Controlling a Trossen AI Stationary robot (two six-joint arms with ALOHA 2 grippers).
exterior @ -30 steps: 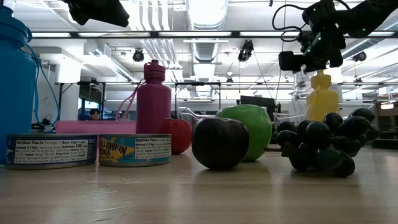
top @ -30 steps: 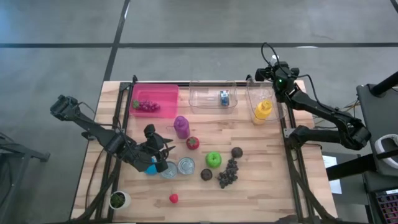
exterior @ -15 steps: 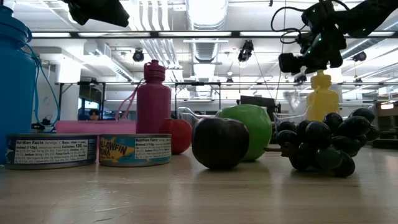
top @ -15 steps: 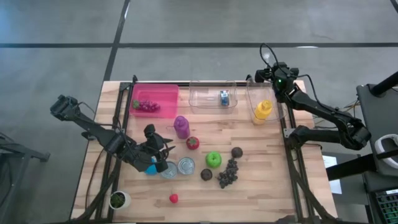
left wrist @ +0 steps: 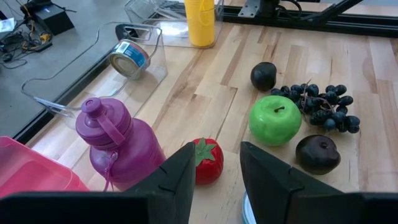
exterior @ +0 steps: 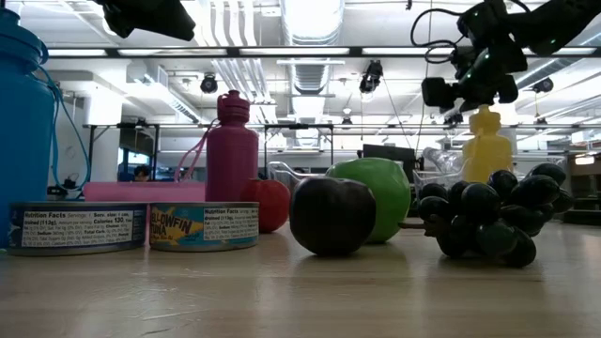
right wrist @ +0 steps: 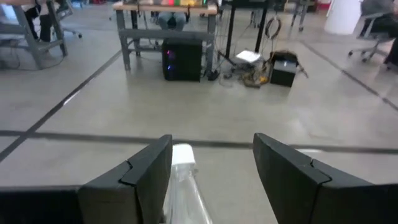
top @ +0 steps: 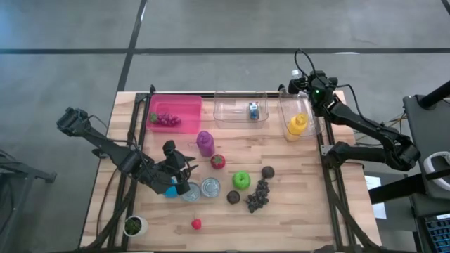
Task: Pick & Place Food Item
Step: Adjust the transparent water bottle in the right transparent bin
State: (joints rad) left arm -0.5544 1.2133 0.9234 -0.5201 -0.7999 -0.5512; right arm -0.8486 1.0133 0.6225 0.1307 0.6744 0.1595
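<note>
My left gripper (left wrist: pixel 214 158) hangs open above the table's near left part (top: pixel 187 167), holding nothing. Ahead of it a red fruit (left wrist: pixel 208 160) and a purple bottle (left wrist: pixel 118 143) stand on the wood. Farther off lie a green apple (left wrist: pixel 275 118), two dark plums (left wrist: pixel 317 153) (left wrist: pixel 263 75) and a bunch of dark grapes (left wrist: pixel 323 107). A yellow squeeze bottle (top: pixel 297 125) stands in the right clear bin (top: pixel 313 105). My right gripper (right wrist: pixel 211 163) is open above that bin's far edge (top: pixel 298 79), facing the room beyond the table.
A pink bin (top: pixel 176 111) at the far left holds red grapes (top: pixel 165 120). The middle clear bin (top: pixel 232 112) holds a blue can (top: pixel 253 110). Two tins (top: pixel 210 187) (top: pixel 190 192) and a blue bottle (top: pixel 171 190) stand under my left arm. A small red item (top: pixel 196 224) and a white pot (top: pixel 133 225) sit near the front edge.
</note>
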